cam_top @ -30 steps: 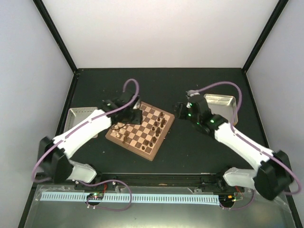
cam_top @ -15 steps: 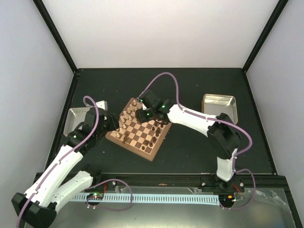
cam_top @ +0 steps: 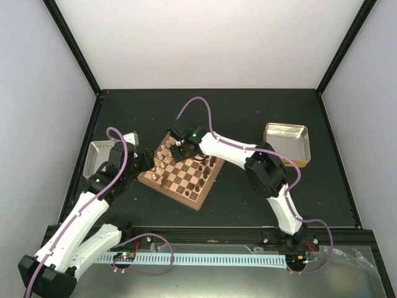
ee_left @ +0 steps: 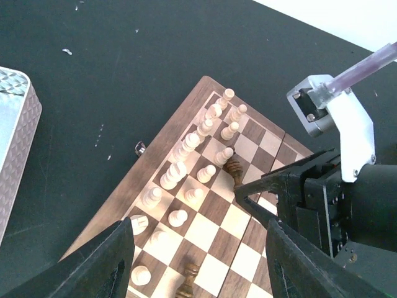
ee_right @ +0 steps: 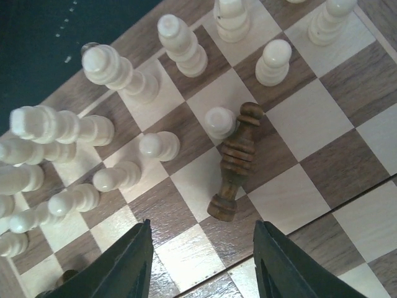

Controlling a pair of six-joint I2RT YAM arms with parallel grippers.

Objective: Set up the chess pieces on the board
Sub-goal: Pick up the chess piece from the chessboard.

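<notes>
Chess pieces [ee_left: 169,180] on board [ee_left: 202,231], dark piece [ee_right: 234,162] hemmed by pale pawns [ee_right: 220,121] (both arms' jaws apart)

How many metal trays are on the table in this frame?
2. The left tray sits left of the board, partly covered by the left arm; the right tray sits right of the board, toward the table's right edge. No others seem hidden.

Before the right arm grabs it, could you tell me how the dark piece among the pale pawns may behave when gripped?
The dark piece lies on its side, so a nudge would probably roll it. Its turned, round body looks rigid. A pale pawn stands close beside it and could get knocked.
</notes>
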